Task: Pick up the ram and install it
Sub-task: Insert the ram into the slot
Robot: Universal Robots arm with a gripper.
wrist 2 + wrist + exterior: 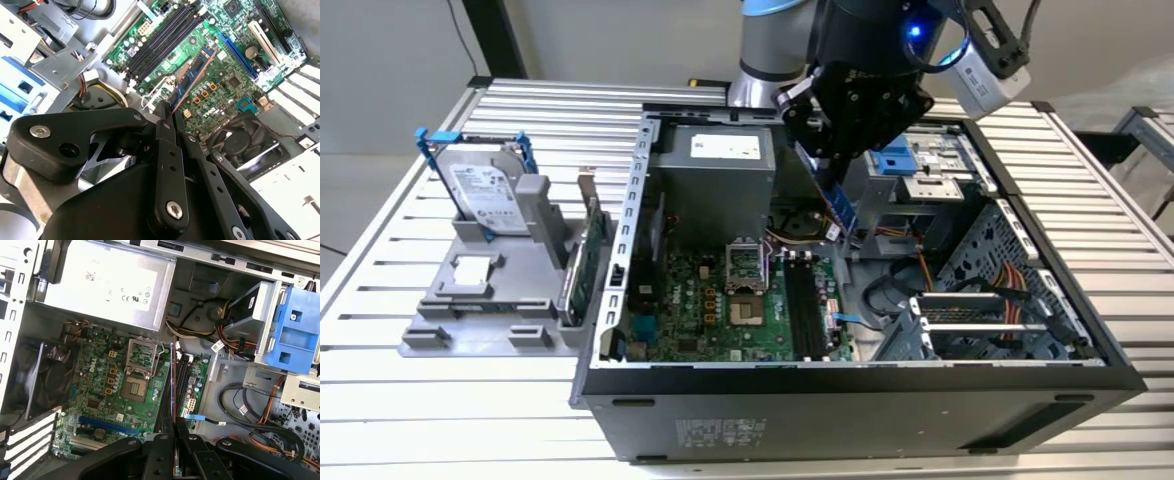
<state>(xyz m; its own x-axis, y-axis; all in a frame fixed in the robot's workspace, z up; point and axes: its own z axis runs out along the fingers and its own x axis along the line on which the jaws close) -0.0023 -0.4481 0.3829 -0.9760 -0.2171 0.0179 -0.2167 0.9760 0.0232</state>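
1. In the exterior view, the gripper (834, 165) hangs over the open case (854, 400), above the motherboard (720, 300). Its fingers are closed narrow on the ram (843, 212), which hangs down from them into the case, tilted, above the black slots (803, 300) and not touching them. On the exterior view's left, a grey stand (480, 300) holds a hard drive (487, 195) in a blue frame, and a green card (587, 270) stands upright between the stand and the case wall.

2. In the second wrist view, the black fingers (167, 165) pinch one end of the ram (192, 75). The stick reaches out over the motherboard (235, 85), beside the empty slots (160, 42) and near a fan (240, 140).

3. In the first wrist view, the ram (173, 385) appears edge-on as a thin line rising from between the fingers (162, 457), over the slots (185, 385). The processor socket (136, 387) lies just beside it, the power supply (107, 280) beyond, and a blue bracket (295, 335) well apart.
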